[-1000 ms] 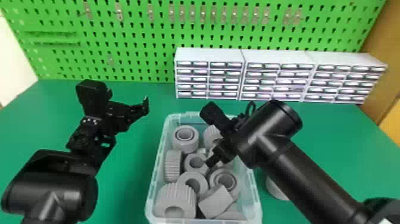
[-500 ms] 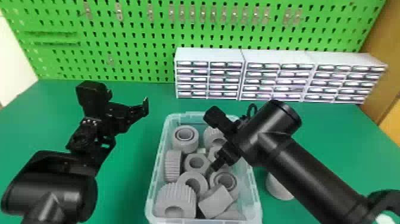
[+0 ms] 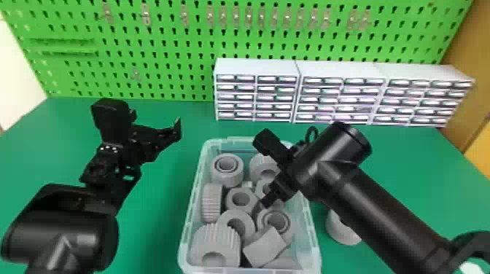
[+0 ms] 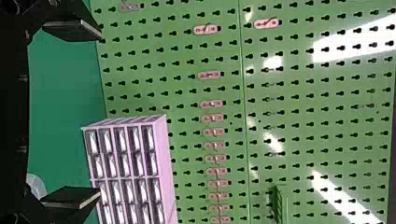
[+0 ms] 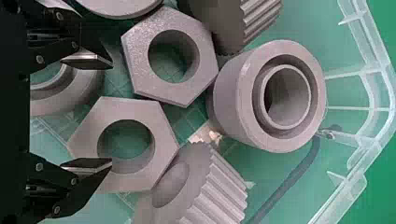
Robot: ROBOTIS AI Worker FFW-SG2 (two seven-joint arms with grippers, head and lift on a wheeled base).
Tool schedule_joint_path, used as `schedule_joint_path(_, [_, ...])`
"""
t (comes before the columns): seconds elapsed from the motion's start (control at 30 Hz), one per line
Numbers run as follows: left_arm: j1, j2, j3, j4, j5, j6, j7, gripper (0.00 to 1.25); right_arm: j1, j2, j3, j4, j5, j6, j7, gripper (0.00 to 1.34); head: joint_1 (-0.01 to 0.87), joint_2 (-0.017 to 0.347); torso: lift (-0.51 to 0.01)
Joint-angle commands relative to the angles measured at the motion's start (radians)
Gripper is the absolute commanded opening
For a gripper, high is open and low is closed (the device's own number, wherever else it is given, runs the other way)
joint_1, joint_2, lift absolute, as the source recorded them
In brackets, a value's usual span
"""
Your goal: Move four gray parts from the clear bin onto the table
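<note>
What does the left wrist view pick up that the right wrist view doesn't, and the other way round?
Left wrist view: the green pegboard with its pinkish holders, and a drawer unit.

Right wrist view: two hexagonal gray parts, a ringed round one and ribbed ones, all in the clear bin.

Both: green tabletop, and open jaws, the left gripper's and the right gripper's respectively.

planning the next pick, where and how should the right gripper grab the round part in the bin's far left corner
Probably from above, fingers on opposite sides of the smooth outer wall: it stands upright, its opening facing up, and those straight sides should suit flat fingers.
</note>
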Motion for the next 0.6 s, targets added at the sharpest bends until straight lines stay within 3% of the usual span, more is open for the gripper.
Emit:
schedule_joint_path(0.0, [0.004, 0.0, 0.001, 0.0, 0.0, 0.0, 0.0, 1.14, 0.006, -0.003, -0.009, 0.012, -0.01, -0.017, 0.0, 0.82, 0.678, 0.034, -0.05])
schedule_joint_path(0.57, [0.013, 0.0, 0.015, 0.0, 0.003, 0.0, 0.0, 1.14, 0.008, -0.011, 0.002, 0.073, -0.004, -0.051, 0.0, 0.82, 0.678, 0.034, -0.05])
